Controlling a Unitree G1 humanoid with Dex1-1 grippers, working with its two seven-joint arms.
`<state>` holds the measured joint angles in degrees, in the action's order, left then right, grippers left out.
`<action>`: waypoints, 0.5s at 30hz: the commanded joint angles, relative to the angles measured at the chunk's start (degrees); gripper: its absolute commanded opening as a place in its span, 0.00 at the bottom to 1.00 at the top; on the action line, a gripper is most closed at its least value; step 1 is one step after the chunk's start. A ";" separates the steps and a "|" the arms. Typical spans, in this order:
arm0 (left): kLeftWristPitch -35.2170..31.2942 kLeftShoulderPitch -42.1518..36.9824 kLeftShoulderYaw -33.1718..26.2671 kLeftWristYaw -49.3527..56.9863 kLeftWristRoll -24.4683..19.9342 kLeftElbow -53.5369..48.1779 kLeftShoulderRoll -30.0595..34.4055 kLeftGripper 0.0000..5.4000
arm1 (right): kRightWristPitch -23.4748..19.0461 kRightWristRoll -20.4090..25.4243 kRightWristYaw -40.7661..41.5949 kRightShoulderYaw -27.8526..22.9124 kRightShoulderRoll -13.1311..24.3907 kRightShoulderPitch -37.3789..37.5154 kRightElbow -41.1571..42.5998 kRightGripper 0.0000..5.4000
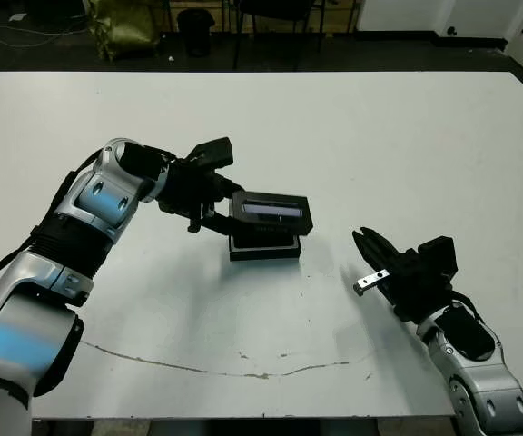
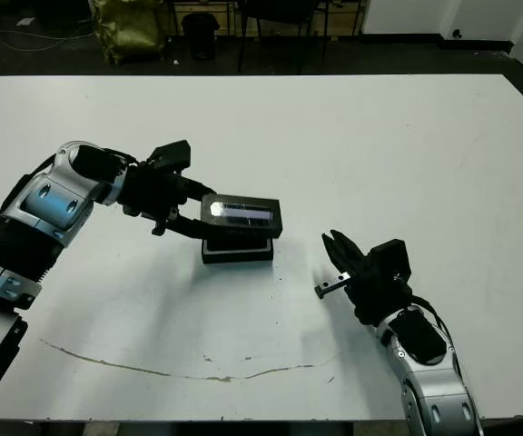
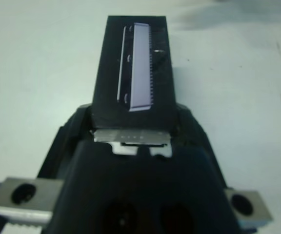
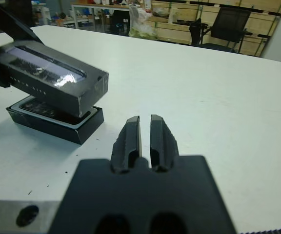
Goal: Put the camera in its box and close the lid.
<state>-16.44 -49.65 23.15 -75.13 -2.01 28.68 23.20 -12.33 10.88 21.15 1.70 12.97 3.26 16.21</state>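
My left gripper (image 1: 218, 216) is shut on one short end of the lid (image 1: 271, 210), a black cover with a pale strip (image 3: 141, 66). It holds the lid just above the box (image 1: 263, 247), slightly tilted and apart from it. The box is a black tray with a white lining (image 4: 57, 124). The camera (image 4: 42, 108) lies inside it as a dark bar, mostly hidden under the lid. My right gripper (image 1: 360, 236) hovers low to the right of the box, its fingers (image 4: 132, 130) pressed together with nothing between them.
A thin dark crack line (image 1: 243, 371) runs across the white table (image 1: 407, 136) near its front edge. Beyond the far edge stand a yellow-green bag (image 1: 125, 25) and chairs (image 4: 226, 27) on the dark floor.
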 commanded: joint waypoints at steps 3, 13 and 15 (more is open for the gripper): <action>-0.80 0.37 0.33 -1.48 0.69 1.38 0.16 0.45 | 0.17 -0.50 0.46 0.30 0.72 0.36 -0.93 0.00; -1.45 1.16 0.97 -1.73 1.53 -0.54 0.25 0.45 | -0.91 -0.59 0.29 0.27 0.72 0.66 -0.18 0.00; -1.73 1.25 0.86 -1.77 1.61 -0.34 0.08 0.45 | -1.13 -0.30 0.36 0.18 0.68 0.73 -0.12 0.00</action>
<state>-17.63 -49.29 23.43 -77.06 -1.03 28.25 23.09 -12.33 10.46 21.23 1.84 13.00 3.26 16.19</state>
